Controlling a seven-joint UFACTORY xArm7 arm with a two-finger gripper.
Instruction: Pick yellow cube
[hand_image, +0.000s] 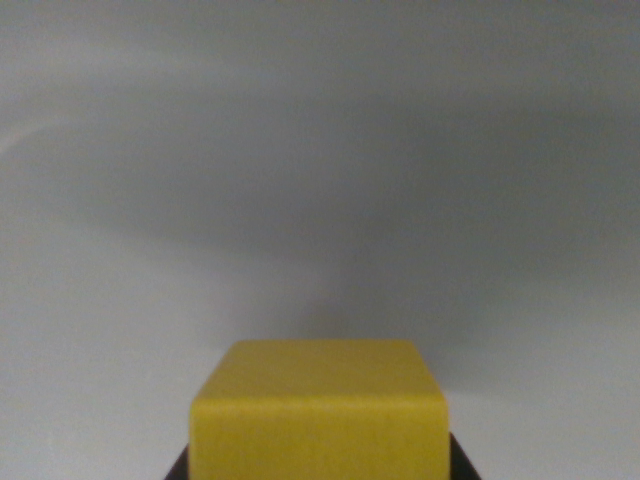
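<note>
Yellow cube (320, 415) sits at bottom centre of the wrist view, very close to the cam. Top face and the near face both show; near face is square-on to the lens, top face recedes away from it, edges look rounded. No clear long axis, sides look abt equal, tho the bottom of the cube is cut off by the frame edge, so full height can't be checked.

Two small dark wedges poke out at the cube's lower corners, one on the wrist view's left (178, 468) and one on the wrist view's right (462, 462). Prob parts of the claw, but too little shows to be sure. They sit right against the cube's sides. The claw is clamped on the cube.

Behind the cube: inside of a pale grey container (320, 150), blurred, w/ a broad soft shadow across the middle and a darker patch just behind the cube's top edge. The cube is held above the surface.

One container in view.
</note>
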